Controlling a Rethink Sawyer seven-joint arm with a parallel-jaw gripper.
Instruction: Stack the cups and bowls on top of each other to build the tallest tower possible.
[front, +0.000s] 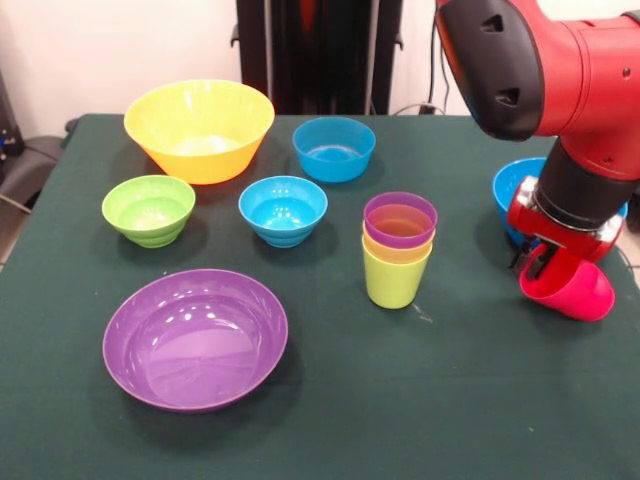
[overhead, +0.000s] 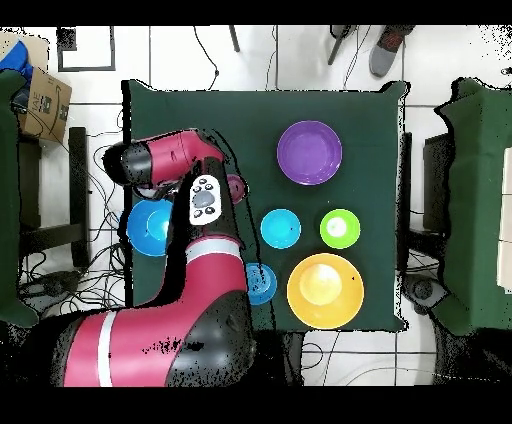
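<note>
I count six glossy plastic bowls on the dark green cloth surface (front: 420, 400): one large yellow-orange round bowl (front: 199, 130), one wide shallow purple bowl (front: 195, 338), one small ribbed lime green bowl (front: 149, 209), two small blue bowls, one with a stepped base (front: 283, 210) and one plain (front: 334, 148), and one large blue bowl (front: 508, 190) half hidden behind my arm.

There are four smooth tapered plastic cups. Three stand nested upright as a short tower (front: 398, 250) near the middle of the surface: the lime green cup (front: 395, 280) lowest, the yellow cup (front: 398, 248) in it, the purple cup (front: 400, 220) on top. The fourth, a red cup (front: 572, 288), is tipped on its side to the tower's right in the front view, well apart from it.

My claw (front: 541, 262) is closed on the red cup's rim, with one dark finger outside the wall, holding it just above the cloth.
</note>
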